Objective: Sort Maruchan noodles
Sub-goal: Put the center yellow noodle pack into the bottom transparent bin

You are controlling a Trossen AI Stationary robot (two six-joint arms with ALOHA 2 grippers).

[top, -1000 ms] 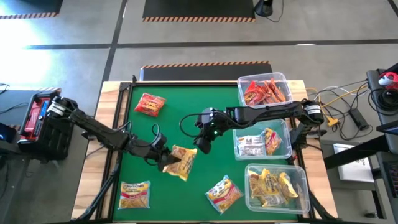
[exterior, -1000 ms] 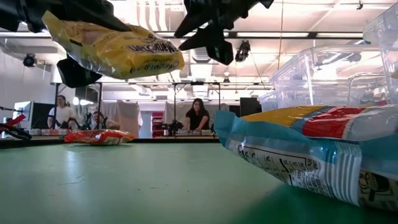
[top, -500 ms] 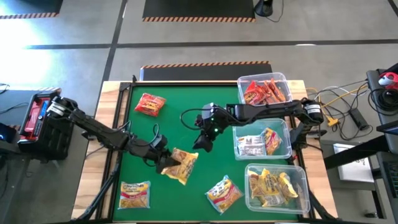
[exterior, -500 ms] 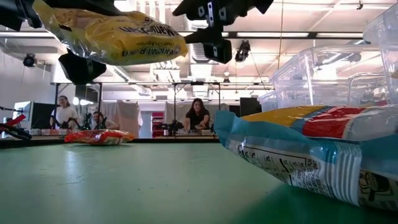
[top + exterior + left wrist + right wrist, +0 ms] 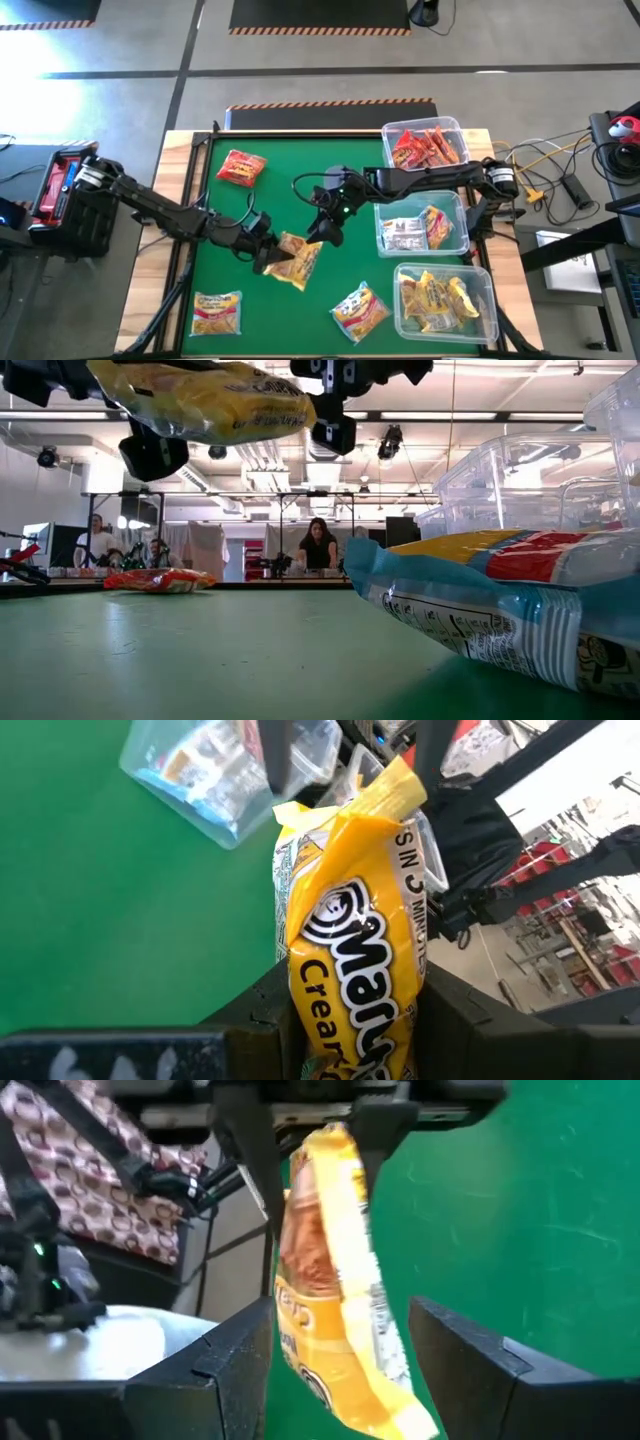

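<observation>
In the low view's lower right, closest to the camera, a blue-and-white packet (image 5: 500, 610) lies flat on the green table (image 5: 200, 660), its long axis running left to right across the frame. In the high view it sits at lower centre (image 5: 359, 309), with another yellow packet (image 5: 217, 312) at lower left.

At centre frame the left gripper (image 5: 266, 253) holds the yellow-orange packet (image 5: 297, 261) clear of the surface, fingers clamped on its left end. The packet's long axis runs from lower left to upper right, its free end pointing toward the right gripper (image 5: 327, 230). In the right wrist view the packet (image 5: 335, 1270) hangs between that gripper's fingers (image 5: 225, 1370), which stand wide on either side without touching it.

Against the frame a second earlier, the right gripper's fingers have spread from a narrower set, and the held packet has shifted slightly right and closer to them; the left grip is unchanged.

Farther off, a red packet (image 5: 241, 167) lies at upper left of the table. Three clear bins (image 5: 462, 250) line the right edge, holding sorted packets. Beyond the table, seated people (image 5: 318, 547) show in a workshop under bright ceiling lights.
</observation>
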